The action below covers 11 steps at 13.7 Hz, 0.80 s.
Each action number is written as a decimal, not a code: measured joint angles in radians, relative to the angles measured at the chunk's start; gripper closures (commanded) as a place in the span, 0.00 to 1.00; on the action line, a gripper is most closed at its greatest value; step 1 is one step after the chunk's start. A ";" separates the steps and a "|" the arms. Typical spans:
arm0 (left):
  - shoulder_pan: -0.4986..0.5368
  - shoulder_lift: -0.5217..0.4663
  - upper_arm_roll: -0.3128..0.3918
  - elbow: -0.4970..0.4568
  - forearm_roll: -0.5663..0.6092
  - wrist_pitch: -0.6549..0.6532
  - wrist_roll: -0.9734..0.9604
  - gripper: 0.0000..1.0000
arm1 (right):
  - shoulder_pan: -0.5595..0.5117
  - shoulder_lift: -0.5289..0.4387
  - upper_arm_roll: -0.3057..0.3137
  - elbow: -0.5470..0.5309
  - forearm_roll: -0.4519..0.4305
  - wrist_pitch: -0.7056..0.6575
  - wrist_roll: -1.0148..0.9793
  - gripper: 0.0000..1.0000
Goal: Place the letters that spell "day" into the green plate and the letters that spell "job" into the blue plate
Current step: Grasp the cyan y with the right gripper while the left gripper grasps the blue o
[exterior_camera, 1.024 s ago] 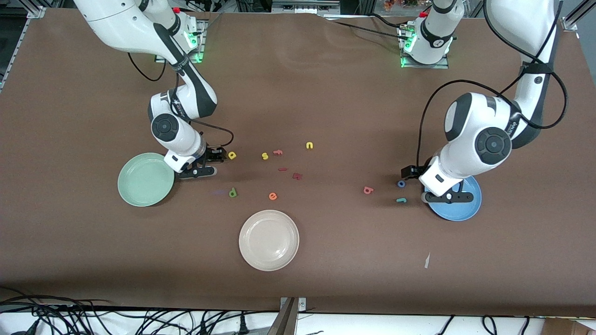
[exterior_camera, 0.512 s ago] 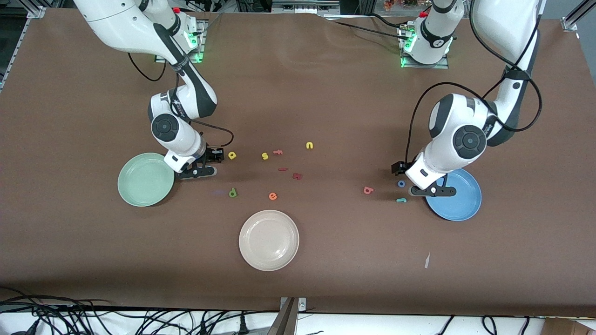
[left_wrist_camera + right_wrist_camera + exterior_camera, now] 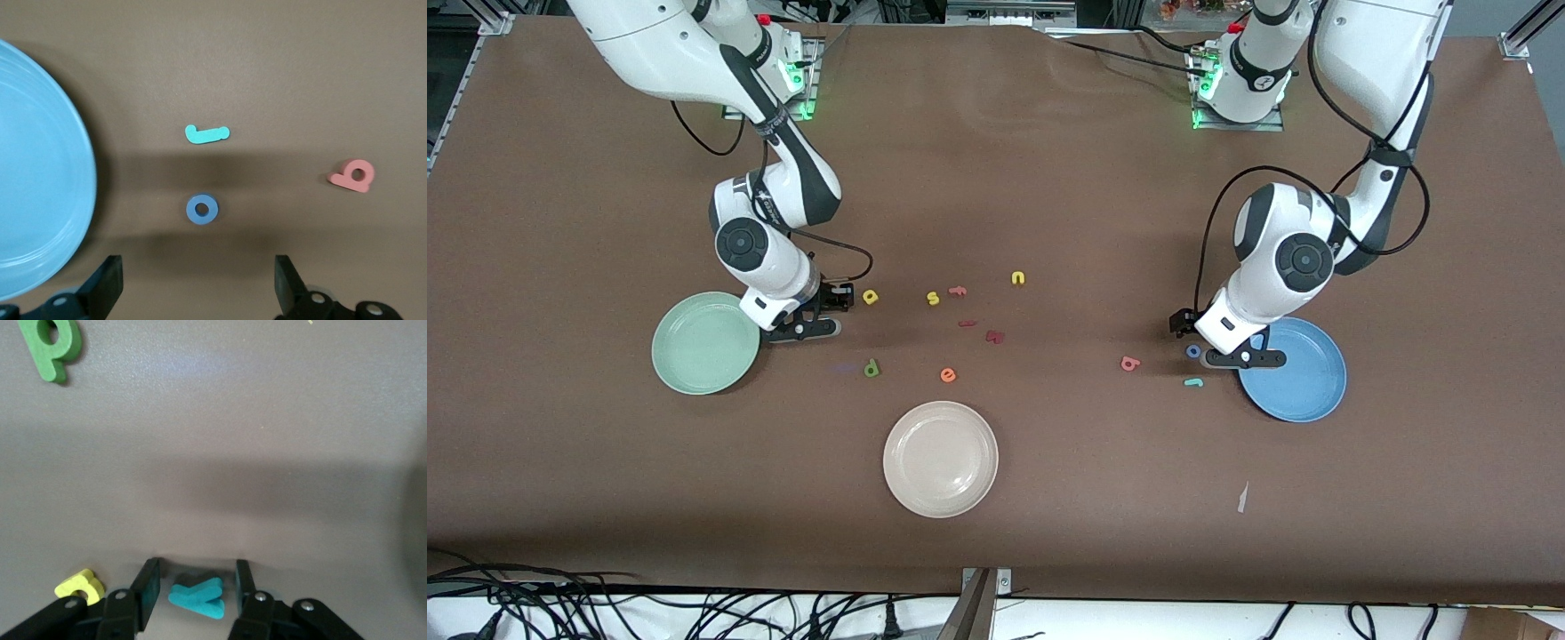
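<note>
Narrowing the right pincer [image 3: 197,568] around the teal y [image 3: 197,599], down at desk level just beside the green plate [image 3: 685,373], toward the right arm's end of the desk. Having drawn in from a much wider stance a second ago, now bracketing the y closely, with thin slivers of gap showing on both sides in the right wrist view; not yet squeezing it, by the look of it. Leaving the yellow a [image 3: 870,297] lying just beside that pincer, and the green d [image 3: 871,367] a little nearer the front camera, both on the bare desk.

Sliding the left pincer [image 3: 1245,359] off the blue plate [image 3: 1303,391], where it was hovering a second ago, and toward the blue o [image 3: 1192,351]. Holding it spread wide and empty, with the o lying just ahead of the gap in the left wrist view. Leaving the teal j [image 3: 1193,383] just nearer the camera than the o, and the pink b [image 3: 1130,363] farther toward the middle of the desk.

Keeping both plates empty so far, with all six wanted letters on the desk. Probably starting both words at once: lifting the y for the green plate once the squeeze lands, lining up on the o for the blue one. Ignoring the white plate [image 3: 940,458] in the lower middle of the front view.
</note>
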 measured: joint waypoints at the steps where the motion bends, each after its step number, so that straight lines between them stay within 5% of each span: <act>1: -0.001 0.015 0.000 -0.007 0.000 0.017 0.000 0.00 | 0.000 0.000 0.000 0.000 0.000 0.000 0.002 0.47; 11: -0.011 0.106 -0.003 0.004 0.000 0.120 0.000 0.05 | 0.000 0.000 0.000 0.002 0.000 -0.017 0.010 0.53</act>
